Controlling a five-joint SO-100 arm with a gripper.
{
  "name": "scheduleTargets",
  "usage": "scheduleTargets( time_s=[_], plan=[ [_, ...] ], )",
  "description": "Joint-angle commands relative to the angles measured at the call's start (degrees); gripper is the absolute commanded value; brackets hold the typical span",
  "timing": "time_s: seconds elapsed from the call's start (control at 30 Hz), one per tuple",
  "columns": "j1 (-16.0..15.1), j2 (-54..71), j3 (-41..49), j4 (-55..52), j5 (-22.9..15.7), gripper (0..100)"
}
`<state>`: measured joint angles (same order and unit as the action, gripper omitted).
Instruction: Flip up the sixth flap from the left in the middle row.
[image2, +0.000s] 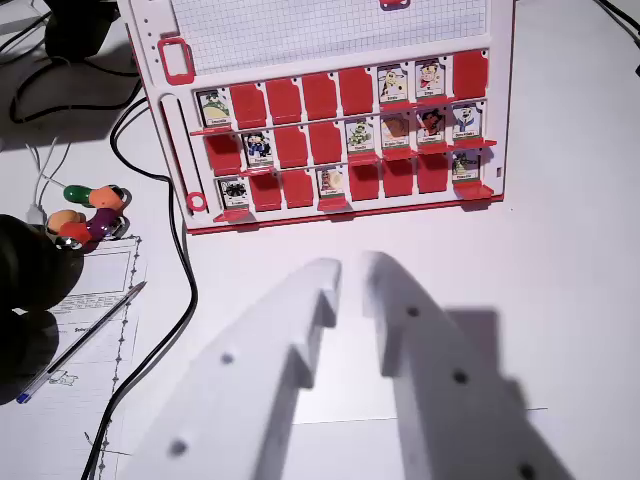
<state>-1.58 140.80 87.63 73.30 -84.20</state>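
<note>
**Flap board and gripper: items on your table**

1. Gripper (352, 268): white, two fingers rising from the bottom edge of your wrist view. Jaws released, tips a narrow gap apart, grasping nothing, well short of the board.
2. Red game board (330, 110): lies ahead of you on the white table (560, 250), three rows of flaps, some raised showing face cards, others flat red.
3. Middle row (345, 140): runs across the board's centre. Raised cards stand second from the wrist view's left and along its right half; which flap counts as sixth you cannot settle here.
4. Black cable (180, 250): curves down beside the board's left edge.
5. Pen (80, 343): rests on printed paper (95, 290).
</note>
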Motion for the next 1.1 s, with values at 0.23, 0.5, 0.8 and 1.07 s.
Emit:
scheduleTargets(
  time_s=[0.23, 0.5, 0.8, 1.07],
  plan=[
    [0.2, 1.1, -2.2, -1.8, -0.8, 2],
    [-0.3, 1.8, -1.2, -1.8, -1.0, 2],
    [-0.1, -6.7, -9.8, 0.6, 1.1, 2],
    [1.2, -21.0, -24.3, 6.0, 3.7, 2]
  ],
)
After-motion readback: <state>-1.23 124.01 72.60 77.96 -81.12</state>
